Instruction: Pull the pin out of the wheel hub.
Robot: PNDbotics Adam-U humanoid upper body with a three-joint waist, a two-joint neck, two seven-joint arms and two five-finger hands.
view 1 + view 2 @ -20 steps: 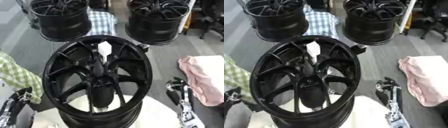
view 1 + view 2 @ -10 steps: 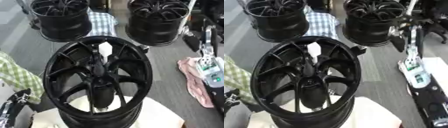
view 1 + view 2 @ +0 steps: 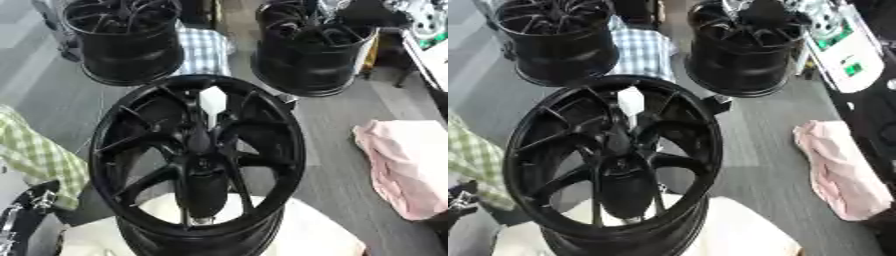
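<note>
The black wheel hub (image 3: 197,160) stands tilted on a white cushion (image 3: 315,235), presenting its white pin (image 3: 212,99). The right arm (image 3: 846,45) rises above-right; its hand's state cannot be told.

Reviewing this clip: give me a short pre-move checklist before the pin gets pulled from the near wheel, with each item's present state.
1. White pin in place among the spokes of the near wheel: ok.
2. Pin unobstructed from above: ok.
3. Right arm raised at the upper right; its hand on the pin: not ok.
4. Right hand's finger state: cannot tell.
5. Left hand low at the lower left, away from the wheel: ok.
6. Pink cloth apart from the wheel: ok.
</note>
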